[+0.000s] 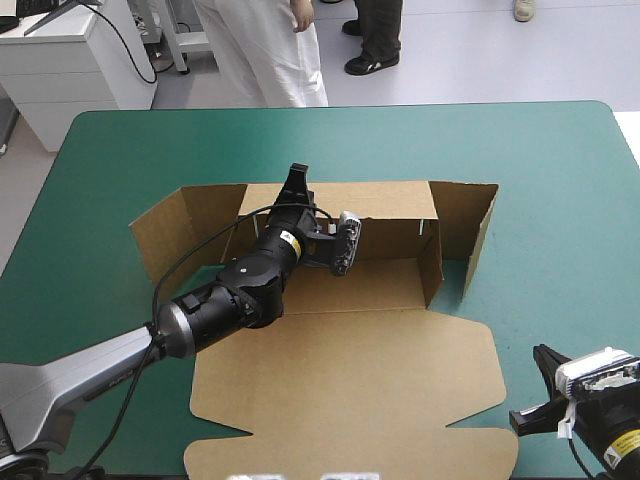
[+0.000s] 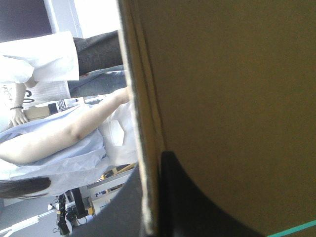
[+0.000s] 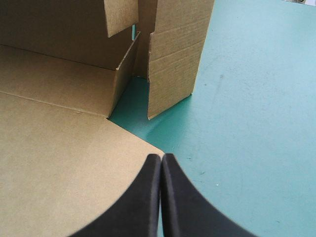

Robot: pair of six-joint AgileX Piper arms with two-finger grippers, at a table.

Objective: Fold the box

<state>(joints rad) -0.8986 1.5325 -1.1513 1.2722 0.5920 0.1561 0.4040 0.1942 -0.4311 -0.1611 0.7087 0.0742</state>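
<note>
Pinching the back wall of the box (image 1: 350,370), the left gripper (image 1: 297,183) has its fingers clamped on the board; the right gripper (image 3: 161,165) sits by the flat lid's corner, fingers pressed together, holding nothing.

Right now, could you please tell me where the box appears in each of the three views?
High view: the box lies mid-table, far wall raised, lid flat toward the near edge.
Left wrist view: the far wall fills most of the picture, its edge gripped by the left pincer.
Right wrist view: the flat lid beside the right pincer, upright flaps ahead.
Shared landmark: the teal-green cover.
</note>
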